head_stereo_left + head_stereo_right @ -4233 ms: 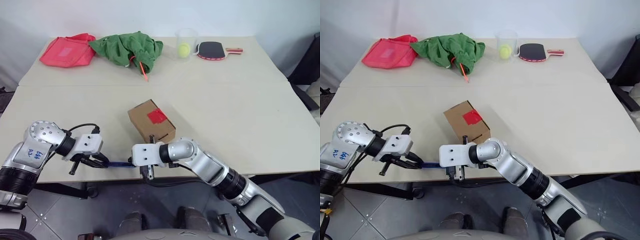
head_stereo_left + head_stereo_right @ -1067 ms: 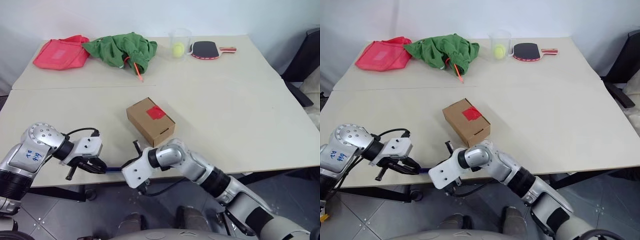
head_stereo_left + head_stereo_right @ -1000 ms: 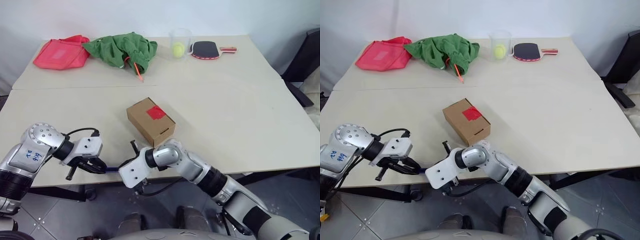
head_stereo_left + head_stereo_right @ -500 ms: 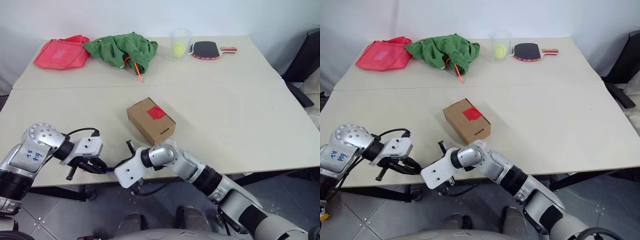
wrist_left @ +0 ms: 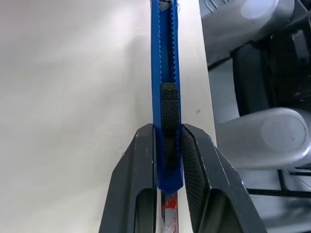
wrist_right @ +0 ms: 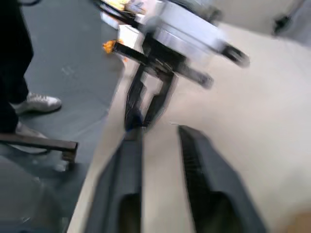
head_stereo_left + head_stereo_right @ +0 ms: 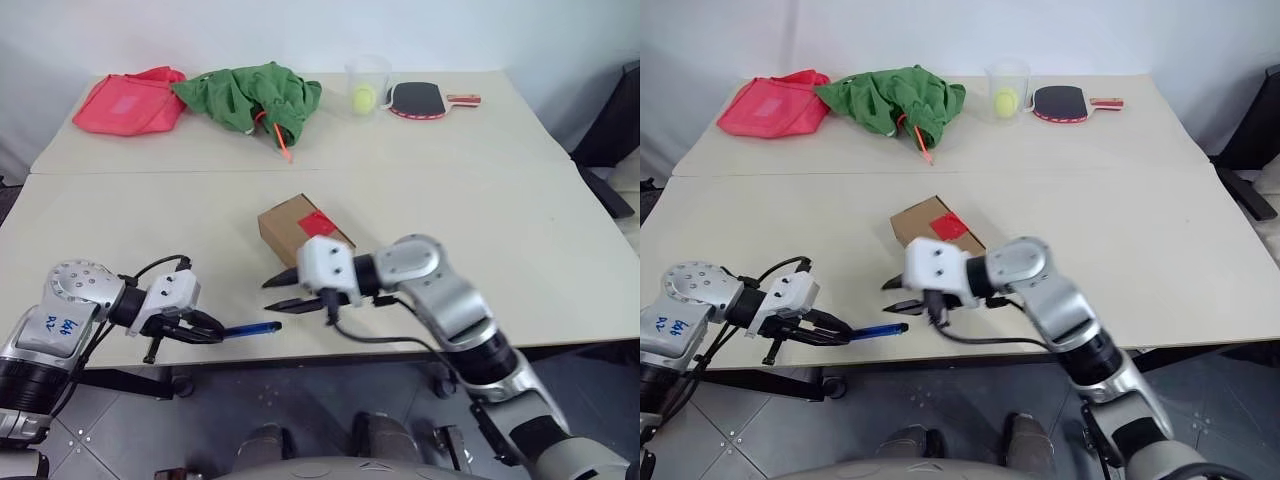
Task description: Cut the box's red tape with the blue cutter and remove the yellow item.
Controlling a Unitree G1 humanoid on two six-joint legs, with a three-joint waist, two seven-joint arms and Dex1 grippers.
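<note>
So, head cams: left gripper point(image 7: 205, 330) pinches the cutter point(image 7: 250, 328) at the table's point(image 7: 520, 230) near edge; right gripper point(image 7: 285, 290) hangs w/ fingers spread, empty, just in front of the box point(image 7: 290, 225). Red tape point(image 7: 317, 223) looks uncut, box shut, so cutting & taking the yellow item out both remain. Left wrist cam: fingers point(image 5: 141, 174) clamp the cutter's blue body. Right wrist cam: fingers apart, pointing at the left gripper.
</note>
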